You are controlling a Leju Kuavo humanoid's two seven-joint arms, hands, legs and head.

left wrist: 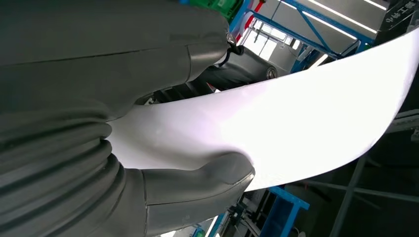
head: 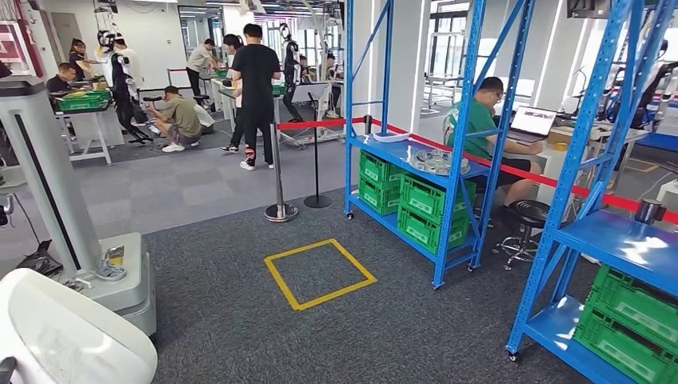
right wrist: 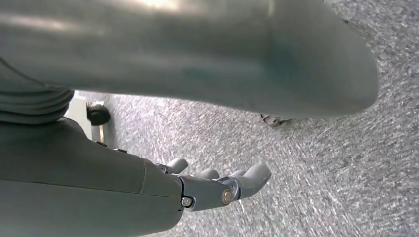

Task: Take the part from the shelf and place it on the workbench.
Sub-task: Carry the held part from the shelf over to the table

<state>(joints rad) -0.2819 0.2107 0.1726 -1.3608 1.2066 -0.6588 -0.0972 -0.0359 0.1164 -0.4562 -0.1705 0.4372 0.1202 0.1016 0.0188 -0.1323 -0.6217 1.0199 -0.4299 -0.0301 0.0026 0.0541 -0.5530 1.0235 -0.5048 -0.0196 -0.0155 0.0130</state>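
Note:
The part is a white curved panel (left wrist: 306, 113). My left hand (left wrist: 74, 148) grips it, the thumb (left wrist: 197, 185) pressed on one face and the dark fingers (left wrist: 123, 44) wrapped over the other. In the head view the same white part (head: 68, 336) bulges in at the lower left corner. My right hand (right wrist: 212, 190) hangs over the grey carpet with its fingers loosely stretched out and nothing in it. Two blue shelves stand ahead, one in the middle (head: 448, 172) and one at the right (head: 616, 240).
A yellow taped square (head: 320, 272) marks the carpet ahead. Green crates (head: 424, 212) fill the middle shelf's lower levels, and a loose heap of clear-grey parts lies on its top board. A grey machine stand (head: 56, 184) rises at the left. A red barrier rope on posts (head: 280, 210) and several people are beyond.

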